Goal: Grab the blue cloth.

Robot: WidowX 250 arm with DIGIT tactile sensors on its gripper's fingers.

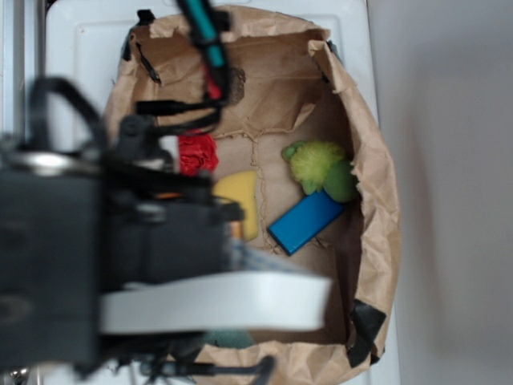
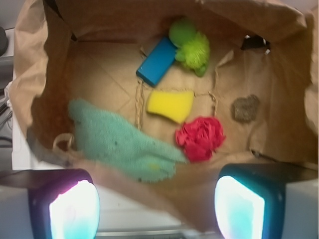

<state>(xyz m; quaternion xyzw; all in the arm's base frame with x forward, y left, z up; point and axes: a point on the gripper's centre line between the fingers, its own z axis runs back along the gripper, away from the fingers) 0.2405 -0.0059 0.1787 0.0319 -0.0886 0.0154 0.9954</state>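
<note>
The blue cloth [image 2: 119,142], a long pale teal fuzzy strip with a small yellow spot, lies flat on the floor of the brown paper bag [image 2: 31,79] near its front wall. My gripper [image 2: 157,209] is open, its two glowing fingertips [image 2: 75,211] spread wide at the bottom of the wrist view. It hovers over the bag's near rim, just short of the cloth, and holds nothing. In the exterior view the arm's dark body [image 1: 104,241] covers the gripper and nearly all of the cloth.
Further inside the bag [image 1: 377,200] are a yellow sponge [image 2: 171,104], a red ruffled ball [image 2: 200,138] right of the cloth's end, a glossy blue block [image 2: 157,62] and a green fuzzy toy [image 2: 192,46]. The bag's crumpled walls rise all round.
</note>
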